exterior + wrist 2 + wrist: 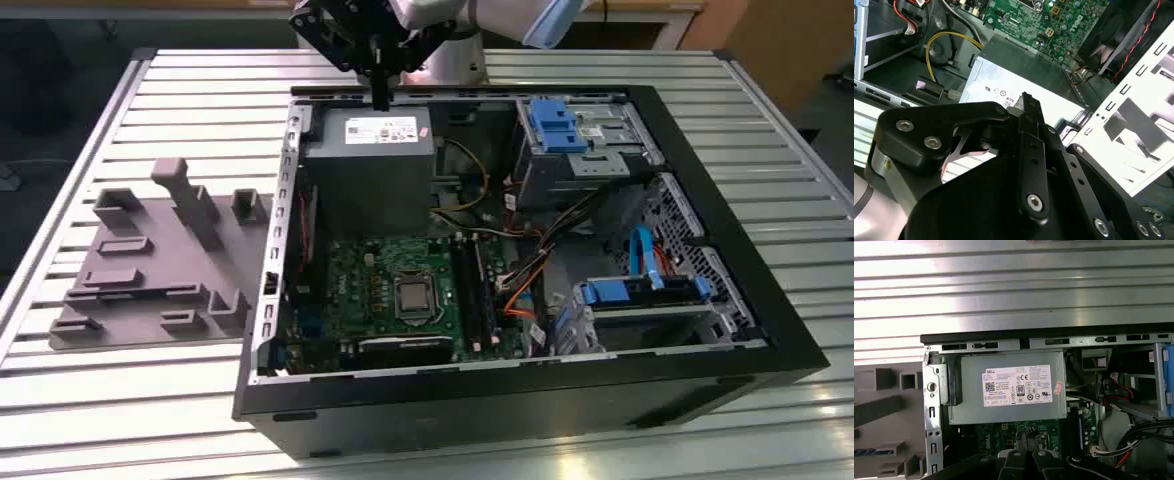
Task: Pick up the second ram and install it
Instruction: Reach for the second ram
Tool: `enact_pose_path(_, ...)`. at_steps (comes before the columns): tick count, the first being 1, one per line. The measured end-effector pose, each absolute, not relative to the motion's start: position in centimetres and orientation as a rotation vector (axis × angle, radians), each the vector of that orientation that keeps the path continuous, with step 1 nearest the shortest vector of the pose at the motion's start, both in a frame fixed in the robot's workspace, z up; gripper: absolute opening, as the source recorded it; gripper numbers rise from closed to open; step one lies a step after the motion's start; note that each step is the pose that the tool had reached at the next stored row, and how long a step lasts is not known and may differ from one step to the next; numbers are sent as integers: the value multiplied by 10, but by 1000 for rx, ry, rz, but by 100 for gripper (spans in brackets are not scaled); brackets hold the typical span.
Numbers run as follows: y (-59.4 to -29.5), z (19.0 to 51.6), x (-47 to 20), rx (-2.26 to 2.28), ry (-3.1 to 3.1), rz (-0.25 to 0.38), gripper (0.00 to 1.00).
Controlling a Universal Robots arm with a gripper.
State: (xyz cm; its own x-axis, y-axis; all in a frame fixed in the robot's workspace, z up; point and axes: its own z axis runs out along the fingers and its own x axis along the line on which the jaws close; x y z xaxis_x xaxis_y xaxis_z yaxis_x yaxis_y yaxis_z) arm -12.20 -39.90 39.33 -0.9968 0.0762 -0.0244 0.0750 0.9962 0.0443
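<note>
End effector [383, 98] poised above the rim of the open computer case [534, 400], at the end where the grey power supply [367, 170] sits; its fingers are drawn together, with nothing seen between them. Case resting on a slatted metal desk [134, 420]. Grey holder [160, 270] just beside the case, on the exterior view's left. In the first wrist view, a thin blue strip in a holder slot appears to be the second ram [864, 452], well apart from the end effector.
</note>
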Motion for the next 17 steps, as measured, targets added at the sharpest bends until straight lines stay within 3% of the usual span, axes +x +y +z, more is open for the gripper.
enact_pose_path(17,-399,393,-127,118,3113,68,11)
